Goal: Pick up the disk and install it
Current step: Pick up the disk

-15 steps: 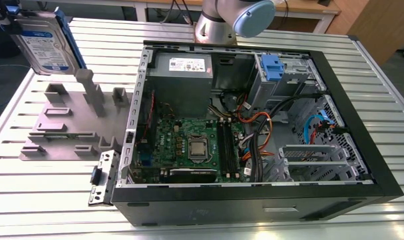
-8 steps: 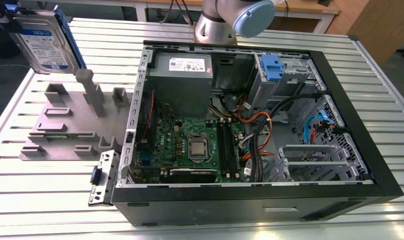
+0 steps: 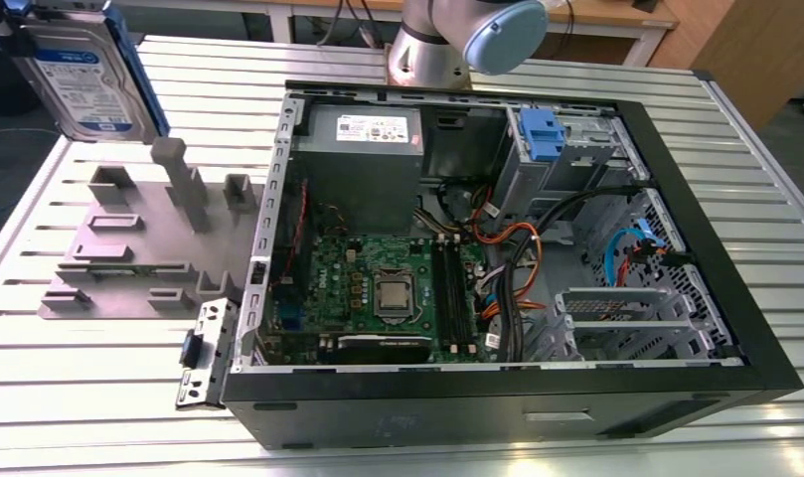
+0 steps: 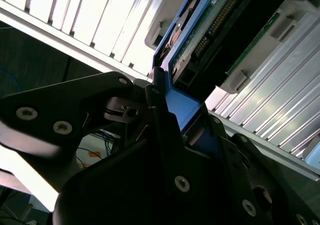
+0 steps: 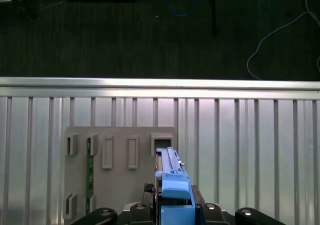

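While in gripper (image 4: 181, 109): 1 disk (image 3: 90, 72)

Flat rectangular silver hard drive (image 3: 80, 72), blue-and-white label, framed by blue plastic carrier. Upright, raised in the air at the exterior view's far left, label facing that camera.

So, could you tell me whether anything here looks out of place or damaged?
Nothing stands out. The disk is held upright by its blue carrier in the jaws, over the grey holder at the exterior view's left. The open computer case shows no spill or visible damage.
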You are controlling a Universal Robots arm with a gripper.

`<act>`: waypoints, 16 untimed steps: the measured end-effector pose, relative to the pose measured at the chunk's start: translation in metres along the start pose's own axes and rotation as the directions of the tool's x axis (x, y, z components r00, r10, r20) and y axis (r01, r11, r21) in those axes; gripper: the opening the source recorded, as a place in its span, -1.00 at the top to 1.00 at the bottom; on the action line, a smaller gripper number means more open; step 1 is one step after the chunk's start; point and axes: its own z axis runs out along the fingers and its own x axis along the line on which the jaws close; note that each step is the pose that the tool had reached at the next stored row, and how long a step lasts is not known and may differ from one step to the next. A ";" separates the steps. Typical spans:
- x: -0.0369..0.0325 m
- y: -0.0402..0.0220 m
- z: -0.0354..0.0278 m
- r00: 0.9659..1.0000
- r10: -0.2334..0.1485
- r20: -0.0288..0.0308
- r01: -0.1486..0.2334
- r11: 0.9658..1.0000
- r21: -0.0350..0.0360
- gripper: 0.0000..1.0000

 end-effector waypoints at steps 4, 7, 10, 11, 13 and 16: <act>-0.0003 0.0002 -0.0070 1.000 0.000 0.000 0.000 1.000 0.000 0.26; -0.0005 0.0003 -0.0118 1.000 0.000 0.000 0.000 1.000 0.000 0.26; -0.0006 0.0004 -0.0165 1.000 0.000 0.000 0.000 1.000 0.000 0.26; -0.0007 0.0004 -0.0181 1.000 0.000 0.000 0.000 1.000 0.000 0.26; -0.0008 0.0005 -0.0212 1.000 0.000 0.000 0.000 1.000 0.000 0.26; -0.0011 0.0006 -0.0262 1.000 0.000 0.000 0.000 1.000 0.000 0.26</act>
